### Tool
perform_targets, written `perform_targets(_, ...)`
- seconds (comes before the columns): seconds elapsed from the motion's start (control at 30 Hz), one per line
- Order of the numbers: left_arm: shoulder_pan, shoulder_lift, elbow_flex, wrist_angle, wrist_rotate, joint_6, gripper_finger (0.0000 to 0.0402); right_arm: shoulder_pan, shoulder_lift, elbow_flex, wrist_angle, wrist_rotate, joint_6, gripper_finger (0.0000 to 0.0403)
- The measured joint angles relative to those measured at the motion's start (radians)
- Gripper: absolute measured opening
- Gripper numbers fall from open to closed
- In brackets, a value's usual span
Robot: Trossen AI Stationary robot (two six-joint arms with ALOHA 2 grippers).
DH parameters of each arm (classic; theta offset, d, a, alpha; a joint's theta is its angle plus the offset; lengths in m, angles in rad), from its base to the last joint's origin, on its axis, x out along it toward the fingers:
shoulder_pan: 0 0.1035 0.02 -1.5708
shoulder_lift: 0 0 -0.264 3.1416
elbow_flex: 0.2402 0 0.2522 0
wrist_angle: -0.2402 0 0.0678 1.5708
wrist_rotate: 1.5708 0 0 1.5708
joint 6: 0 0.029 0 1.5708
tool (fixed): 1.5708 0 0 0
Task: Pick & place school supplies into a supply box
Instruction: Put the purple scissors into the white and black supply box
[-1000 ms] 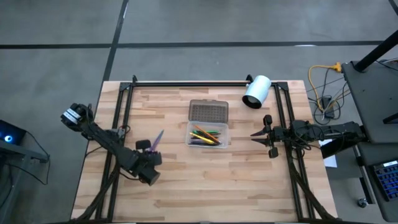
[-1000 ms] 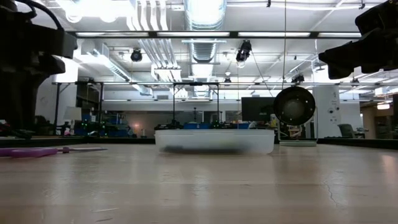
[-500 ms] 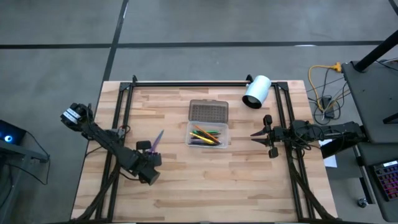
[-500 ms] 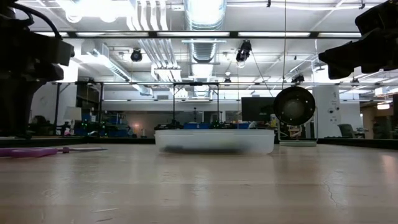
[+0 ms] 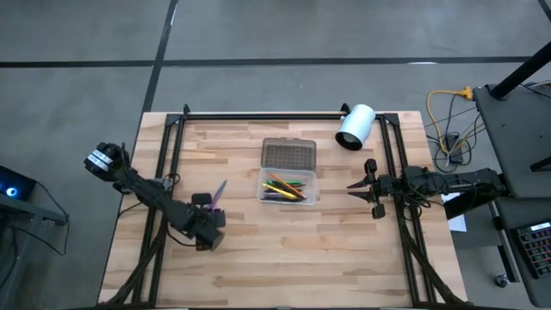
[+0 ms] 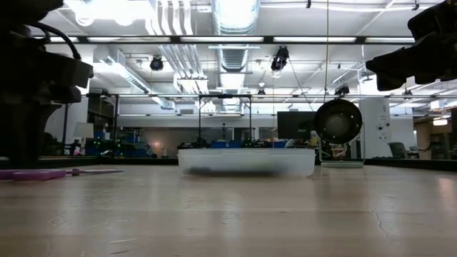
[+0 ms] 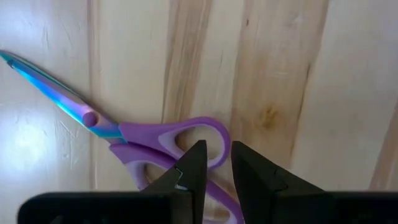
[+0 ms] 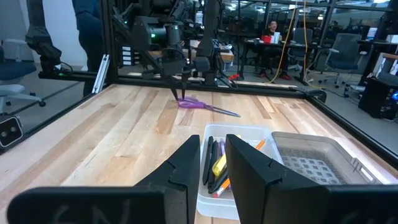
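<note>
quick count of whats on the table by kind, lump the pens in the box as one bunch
scissors: 1
clear box: 1
dotted lid: 1
bunch of pens and pencils: 1
white cylinder: 1
total: 5

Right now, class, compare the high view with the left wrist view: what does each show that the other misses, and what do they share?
Only the high view shows the clear plastic supply box holding coloured pens and pencils, its grey dotted lid, the white cylinder and the right gripper waiting at the table's right side.

Only the left wrist view shows the scissors' pivot clearly, and the narrow gap between the gripper's fingertips.

Both show the purple-handled scissors, the left gripper over their handles, and the wooden table.
</note>
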Motion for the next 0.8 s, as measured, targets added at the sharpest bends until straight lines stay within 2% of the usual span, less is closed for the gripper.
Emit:
perform_targets(0.33, 0.028, 0.000, -0.001, 0.029, 0.057, 0.033, 0.0060, 0.000, 0.000, 0.000, 0.000, 0.000, 0.000, 0.0068)
perform_targets(0.8, 0.029, 0.000, -0.067, 0.093, 0.058, 0.035, 0.0060, 0.000, 0.000, 0.000, 0.000, 0.000, 0.000, 0.0068)
